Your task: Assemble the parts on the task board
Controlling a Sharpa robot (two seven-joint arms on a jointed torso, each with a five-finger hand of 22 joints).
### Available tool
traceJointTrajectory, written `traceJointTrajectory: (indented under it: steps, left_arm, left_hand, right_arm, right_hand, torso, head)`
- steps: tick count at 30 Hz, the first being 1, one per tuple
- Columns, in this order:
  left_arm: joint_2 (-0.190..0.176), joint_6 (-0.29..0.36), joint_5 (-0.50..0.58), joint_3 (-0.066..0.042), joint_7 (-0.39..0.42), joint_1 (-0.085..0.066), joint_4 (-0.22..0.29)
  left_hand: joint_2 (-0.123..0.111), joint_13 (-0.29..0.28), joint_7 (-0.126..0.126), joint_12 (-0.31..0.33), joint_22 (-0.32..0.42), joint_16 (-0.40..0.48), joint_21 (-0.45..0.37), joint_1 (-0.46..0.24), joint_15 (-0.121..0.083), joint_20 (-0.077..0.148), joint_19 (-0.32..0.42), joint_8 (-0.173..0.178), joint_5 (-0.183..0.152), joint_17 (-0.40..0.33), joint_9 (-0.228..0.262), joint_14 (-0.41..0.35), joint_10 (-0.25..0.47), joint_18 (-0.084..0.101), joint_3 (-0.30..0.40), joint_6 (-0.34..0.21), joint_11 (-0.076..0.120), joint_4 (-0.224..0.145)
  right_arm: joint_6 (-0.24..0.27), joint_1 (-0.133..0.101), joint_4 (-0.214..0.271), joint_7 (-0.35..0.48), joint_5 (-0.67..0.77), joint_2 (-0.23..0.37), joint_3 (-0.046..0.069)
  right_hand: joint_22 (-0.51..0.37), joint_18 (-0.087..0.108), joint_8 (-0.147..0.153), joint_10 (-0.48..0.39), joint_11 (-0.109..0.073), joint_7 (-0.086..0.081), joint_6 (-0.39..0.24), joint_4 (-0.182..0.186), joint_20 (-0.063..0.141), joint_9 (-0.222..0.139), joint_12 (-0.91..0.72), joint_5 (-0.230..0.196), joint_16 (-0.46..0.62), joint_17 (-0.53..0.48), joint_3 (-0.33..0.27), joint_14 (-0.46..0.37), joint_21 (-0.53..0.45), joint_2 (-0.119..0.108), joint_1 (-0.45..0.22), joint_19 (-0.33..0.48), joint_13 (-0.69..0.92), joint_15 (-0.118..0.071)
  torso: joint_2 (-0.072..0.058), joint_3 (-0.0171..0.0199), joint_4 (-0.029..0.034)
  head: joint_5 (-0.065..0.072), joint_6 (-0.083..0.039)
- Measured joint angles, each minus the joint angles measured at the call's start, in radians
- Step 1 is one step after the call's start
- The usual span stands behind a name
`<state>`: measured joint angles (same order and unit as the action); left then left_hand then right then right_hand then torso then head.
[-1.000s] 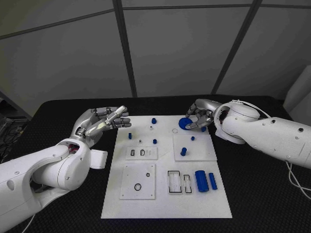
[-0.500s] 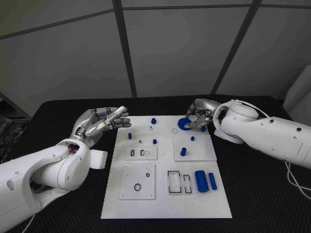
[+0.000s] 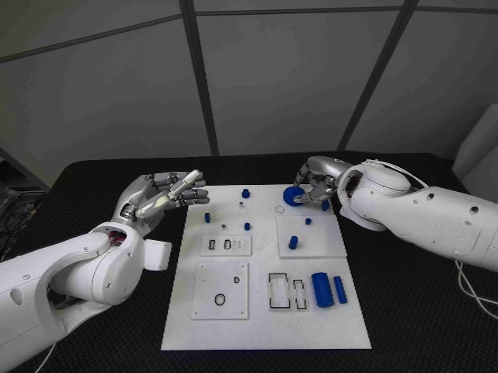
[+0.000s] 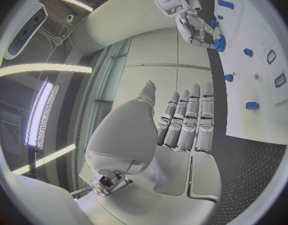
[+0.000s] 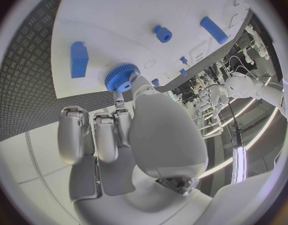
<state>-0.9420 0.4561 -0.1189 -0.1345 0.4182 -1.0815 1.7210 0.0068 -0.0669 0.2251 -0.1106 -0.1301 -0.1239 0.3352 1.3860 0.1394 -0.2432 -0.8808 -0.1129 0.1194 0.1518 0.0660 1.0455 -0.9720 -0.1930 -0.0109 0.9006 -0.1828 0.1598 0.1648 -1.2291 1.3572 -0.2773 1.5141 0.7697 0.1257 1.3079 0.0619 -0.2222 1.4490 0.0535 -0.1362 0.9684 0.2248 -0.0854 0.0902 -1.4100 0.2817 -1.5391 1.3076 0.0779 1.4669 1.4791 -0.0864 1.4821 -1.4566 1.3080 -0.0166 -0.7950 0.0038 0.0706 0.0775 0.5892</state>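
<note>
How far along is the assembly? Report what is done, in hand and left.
Done: several small blue pegs already stand upright on the task board. In hand: the right hand pinches a blue gear over the board's far end. The left hand hovers open beside the board. Left: the blue cylinder and blue rod lie loose beside the rectangular slots.

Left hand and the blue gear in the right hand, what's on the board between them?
In the head view, two upright blue pegs stand between the left hand and the blue gear held by the right hand.
</note>
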Motion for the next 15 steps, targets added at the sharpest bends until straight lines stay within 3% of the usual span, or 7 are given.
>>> traceJointTrajectory:
  steps: [9, 10, 11, 15]
  left_arm:
    - [0.001, -0.002, 0.0, 0.0, -0.003, 0.0, -0.001]
    - [0.001, -0.002, 0.0, 0.0, -0.003, 0.0, -0.001]
    - [0.001, -0.003, 0.0, 0.0, -0.003, 0.0, -0.001]
    - [0.001, -0.003, 0.0, 0.0, -0.004, 0.0, -0.003]
  left_hand:
    - [0.0, 0.0, 0.0, 0.004, 0.0, 0.004, 0.0, 0.0, 0.0, 0.0, 0.0, 0.0, 0.0, 0.0, 0.0, 0.0, 0.0, 0.0, 0.0, 0.0, 0.0, 0.0]
    - [0.0, 0.0, 0.0, 0.004, 0.0, 0.004, 0.0, 0.0, 0.0, 0.0, 0.0, 0.0, 0.0, 0.0, 0.0, 0.0, 0.0, 0.0, 0.0, 0.0, 0.0, 0.0]
    - [0.0, 0.0, 0.0, 0.004, 0.0, 0.004, 0.0, 0.0, 0.0, 0.0, 0.0, 0.0, 0.0, 0.0, 0.0, 0.0, 0.0, 0.0, 0.0, 0.0, 0.0, 0.0]
    - [0.0, 0.0, 0.0, 0.004, 0.0, 0.004, 0.0, 0.0, 0.0, 0.0, 0.0, 0.0, 0.0, 0.0, 0.0, 0.0, 0.0, 0.0, 0.0, 0.0, 0.0, 0.0]
  right_arm:
    - [0.008, 0.0, 0.011, 0.004, 0.037, 0.001, 0.0]
    - [0.01, 0.0, 0.014, 0.005, 0.04, 0.001, 0.0]
    - [0.011, 0.0, 0.018, 0.005, 0.042, 0.001, 0.0]
    - [0.028, 0.0, 0.048, 0.01, 0.055, 0.004, 0.0]
  right_hand:
    - [0.0, 0.0, 0.011, 0.004, -0.004, -0.003, 0.014, -0.01, 0.004, -0.003, -0.004, -0.01, 0.0, 0.0, 0.01, -0.001, 0.0, 0.007, 0.006, -0.003, 0.0, -0.006]
    - [0.0, -0.001, 0.012, 0.004, -0.004, -0.004, 0.015, -0.011, 0.004, -0.003, -0.004, -0.01, 0.0, 0.0, 0.011, 0.0, 0.003, 0.008, 0.006, -0.003, 0.0, -0.007]
    - [0.0, -0.016, 0.012, 0.004, -0.004, -0.005, 0.016, -0.012, 0.004, -0.003, -0.004, -0.01, 0.0, 0.0, 0.013, 0.0, 0.004, 0.008, 0.005, -0.003, 0.0, -0.007]
    - [0.0, -0.016, 0.016, 0.003, -0.004, -0.006, 0.017, -0.014, 0.003, -0.003, -0.004, -0.009, 0.0, 0.0, 0.02, 0.0, 0.006, 0.01, 0.006, -0.003, 0.0, -0.007]
  torso:
    - [0.0, 0.0, 0.0]
    - [0.0, 0.0, 0.0]
    - [0.0, 0.0, 0.0]
    - [0.0, 0.0007, -0.0002]
  head:
    - [0.001, 0.001]
    - [0.001, 0.001]
    - [0.0, 0.001]
    - [-0.002, 0.001]
